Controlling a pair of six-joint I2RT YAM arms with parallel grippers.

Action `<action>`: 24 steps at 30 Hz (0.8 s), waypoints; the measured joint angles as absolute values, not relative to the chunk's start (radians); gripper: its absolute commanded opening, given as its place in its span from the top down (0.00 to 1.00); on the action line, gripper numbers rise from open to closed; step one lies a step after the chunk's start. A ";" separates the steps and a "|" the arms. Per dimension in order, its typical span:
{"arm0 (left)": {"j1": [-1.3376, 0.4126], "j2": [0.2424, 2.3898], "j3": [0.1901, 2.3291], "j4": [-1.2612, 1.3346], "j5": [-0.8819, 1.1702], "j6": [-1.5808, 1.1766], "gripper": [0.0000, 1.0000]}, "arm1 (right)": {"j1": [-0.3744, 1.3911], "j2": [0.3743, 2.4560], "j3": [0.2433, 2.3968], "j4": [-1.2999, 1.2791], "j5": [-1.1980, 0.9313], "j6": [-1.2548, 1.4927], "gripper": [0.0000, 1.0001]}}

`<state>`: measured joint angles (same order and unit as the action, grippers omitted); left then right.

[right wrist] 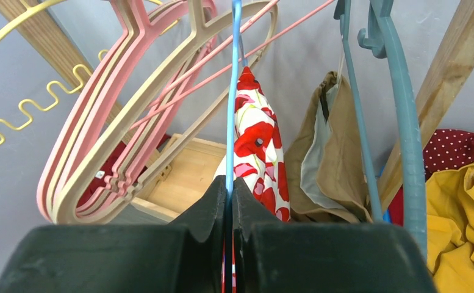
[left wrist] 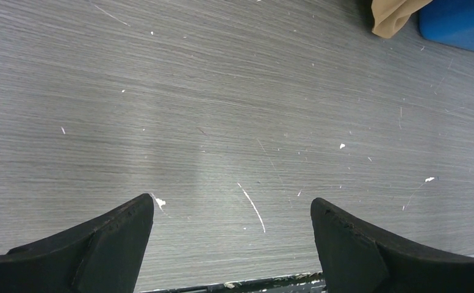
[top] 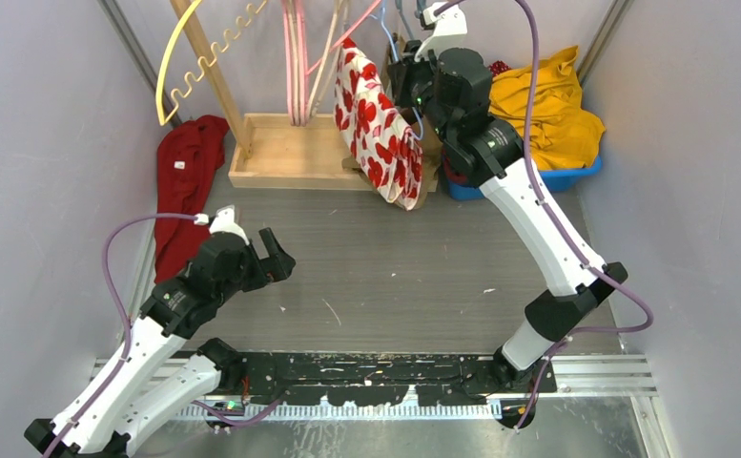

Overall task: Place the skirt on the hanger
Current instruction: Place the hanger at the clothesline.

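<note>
Overhead view of my two-arm rig on a grey wood-grain table (top: 395, 277). One white skirt printed with red poppies (top: 378, 134) hangs at the back, just right of a pale wooden rack base (top: 280, 153).

My right claw (right wrist: 229, 189) is raised beside the skirt. Only its wrist camera shows the grip: the fingers are pressed together on a thin light-blue hanger (right wrist: 234, 91), and the skirt hangs directly behind that wire. I cannot tell how the skirt is fastened.

This close view also shows a stack of pink and cream hangers (right wrist: 82, 140), too overlapped for me to count, one yellow wavy wire hanger (right wrist: 14, 116), two grey-blue hangers (right wrist: 405, 122), and one tan garment (right wrist: 329, 152).

From above I see what the wrist views miss: one dark red garment (top: 185, 181) lying at the left wall, with a small white tag (top: 177, 164) too small to read. One yellow cloth (top: 547, 105) is heaped in a blue bin (top: 538, 181) at the right.

My left claw (top: 276, 258) is low over the table, well apart from the skirt. Its own camera shows both fingers (left wrist: 112, 244) spread wide over bare tabletop, holding nothing.
</note>
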<state>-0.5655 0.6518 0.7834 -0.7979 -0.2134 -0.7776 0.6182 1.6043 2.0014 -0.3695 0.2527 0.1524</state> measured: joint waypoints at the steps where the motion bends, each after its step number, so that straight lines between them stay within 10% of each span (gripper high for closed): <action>1: -0.566 0.651 0.782 -0.798 -0.213 -0.778 0.00 | 0.618 1.615 2.011 -0.367 0.253 0.152 0.99; 24: -0.566 0.631 0.754 -0.793 -0.204 -0.781 0.01 | 0.618 1.314 1.640 -0.243 0.321 0.147 0.99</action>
